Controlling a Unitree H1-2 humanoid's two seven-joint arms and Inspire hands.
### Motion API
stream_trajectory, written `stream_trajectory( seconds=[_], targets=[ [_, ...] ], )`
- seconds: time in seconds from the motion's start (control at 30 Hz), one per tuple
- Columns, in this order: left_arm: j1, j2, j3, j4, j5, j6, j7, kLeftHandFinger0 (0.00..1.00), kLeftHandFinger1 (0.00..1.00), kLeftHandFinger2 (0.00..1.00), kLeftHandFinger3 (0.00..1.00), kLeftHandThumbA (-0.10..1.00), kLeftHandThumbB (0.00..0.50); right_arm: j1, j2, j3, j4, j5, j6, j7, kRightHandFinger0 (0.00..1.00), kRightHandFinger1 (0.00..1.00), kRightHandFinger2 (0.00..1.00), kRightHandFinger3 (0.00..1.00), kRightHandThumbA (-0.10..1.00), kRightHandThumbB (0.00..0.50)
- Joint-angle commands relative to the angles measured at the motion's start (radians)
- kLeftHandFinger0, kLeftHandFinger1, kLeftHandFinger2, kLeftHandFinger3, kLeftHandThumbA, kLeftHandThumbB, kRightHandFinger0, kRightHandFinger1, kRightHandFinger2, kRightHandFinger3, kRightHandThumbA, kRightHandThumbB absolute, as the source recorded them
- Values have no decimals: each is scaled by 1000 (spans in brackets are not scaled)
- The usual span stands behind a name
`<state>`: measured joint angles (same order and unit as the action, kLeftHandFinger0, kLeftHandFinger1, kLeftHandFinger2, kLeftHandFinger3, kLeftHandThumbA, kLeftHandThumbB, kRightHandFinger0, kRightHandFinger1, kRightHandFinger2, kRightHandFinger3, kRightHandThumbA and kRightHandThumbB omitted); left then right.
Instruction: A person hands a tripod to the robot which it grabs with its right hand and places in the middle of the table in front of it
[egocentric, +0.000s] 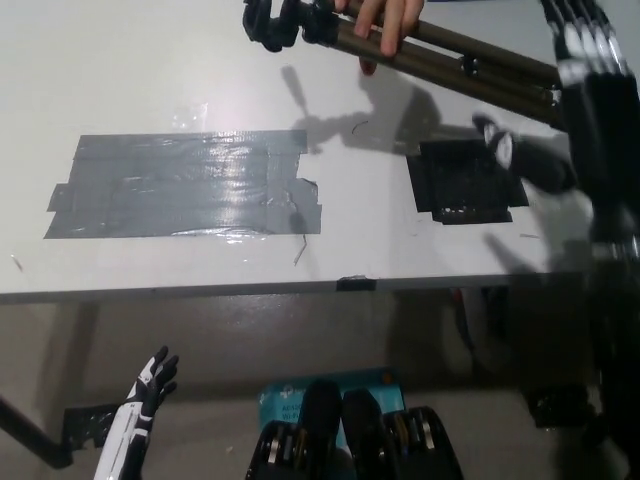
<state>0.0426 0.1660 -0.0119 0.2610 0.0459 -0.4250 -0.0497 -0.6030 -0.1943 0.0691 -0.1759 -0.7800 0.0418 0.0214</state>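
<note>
White desk (200, 80); person's hand (385, 18) offers tripod (420, 50) upper frame; right hand (590, 60) nearby, grip unclear; next: grasp legs. Left hand (150, 385) spread lower left.

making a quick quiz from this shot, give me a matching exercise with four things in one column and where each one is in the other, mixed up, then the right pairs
Things:
1. tripod
2. grey tape patch
3. black tape patch
4. left hand

Places:
A. below the table edge, lower left of the picture
B. flat on the table, left of middle
C. above the far side of the table, held by a person's hand
D. flat on the table, right of middle, next to the right hand

Pairs: 1-C, 2-B, 3-D, 4-A
</note>
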Motion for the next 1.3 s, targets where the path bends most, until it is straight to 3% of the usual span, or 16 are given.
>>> stream_trajectory(
  seconds=[0.0,0.53,0.73,0.8,0.83,0.87,0.9,0.93,0.97,1.0,1.03,1.07,1.1,1.13,1.2,1.27],
  targets=[
    [-17,17,-7,-22,-2,-45,-18,1000,1000,1000,1000,1000,244,-118,-37,36,151,-60,56,24,1000,1000,1000,1000,856,397],
    [-42,19,-3,-25,5,-45,-23,1000,1000,1000,1000,1000,239,-359,-57,166,564,-90,151,40,1000,1000,1000,1000,969,452],
    [-48,19,-2,-25,-1,-44,-27,1000,1000,1000,1000,1000,251,-457,-52,193,691,-84,110,-51,1000,1000,1000,1000,957,461],
    [-52,18,-2,-23,4,-45,-25,1000,1000,1000,1000,1000,252,-499,-49,202,749,-95,87,-124,1000,1000,1000,1000,844,446],
    [-54,17,-3,-23,6,-43,-25,1000,1000,1000,1000,1000,263,-521,-46,212,799,-116,73,-206,1000,1000,1000,1000,637,397],
    [-57,15,-3,-23,7,-42,-25,1000,1000,1000,1000,1000,265,-537,-45,221,838,-130,63,-267,966,973,1000,1000,563,382],
    [-58,15,-4,-26,10,-40,-25,1000,1000,1000,1000,1000,260,-567,-41,234,905,-146,45,-361,636,692,767,826,348,324],
    [-57,15,-4,-30,11,-40,-26,1000,1000,1000,1000,1000,259,-580,-41,247,935,-156,44,-396,211,320,436,495,3,270],
    [-54,16,-4,-36,11,-37,-27,1000,1000,1000,1000,1000,252,-593,-42,268,974,-177,48,-442,18,98,243,296,-96,255],
    [-54,17,-3,-37,12,-37,-27,1000,1000,1000,1000,1000,251,-599,-42,277,996,-183,46,-472,4,76,232,262,-99,253],
    [-53,18,-2,-39,12,-36,-27,1000,1000,1000,1000,1000,249,-604,-41,283,1019,-181,51,-471,0,24,269,277,-100,231],
    [-53,19,-1,-38,11,-35,-27,1000,1000,1000,1000,1000,247,-607,-41,280,1051,-162,26,-483,0,86,456,364,-100,228],
    [-54,20,-1,-37,10,-35,-28,1000,1000,1000,1000,1000,246,-607,-41,278,1063,-152,11,-493,0,111,540,423,-100,235],
    [-58,24,-1,-39,8,-27,-33,1000,1000,1000,1000,1000,244,-602,-40,268,1087,-125,-29,-526,0,224,742,560,-100,211],
    [-60,27,-2,-38,8,-27,-35,1000,1000,1000,1000,1000,240,-597,-43,273,1093,-125,-36,-540,0,313,853,721,-100,208],
    [-60,26,-3,-39,4,-25,-38,1000,1000,1000,1000,1000,229,-589,-49,278,1093,-124,-50,-554,0,355,879,776,-100,194]
  ],
)
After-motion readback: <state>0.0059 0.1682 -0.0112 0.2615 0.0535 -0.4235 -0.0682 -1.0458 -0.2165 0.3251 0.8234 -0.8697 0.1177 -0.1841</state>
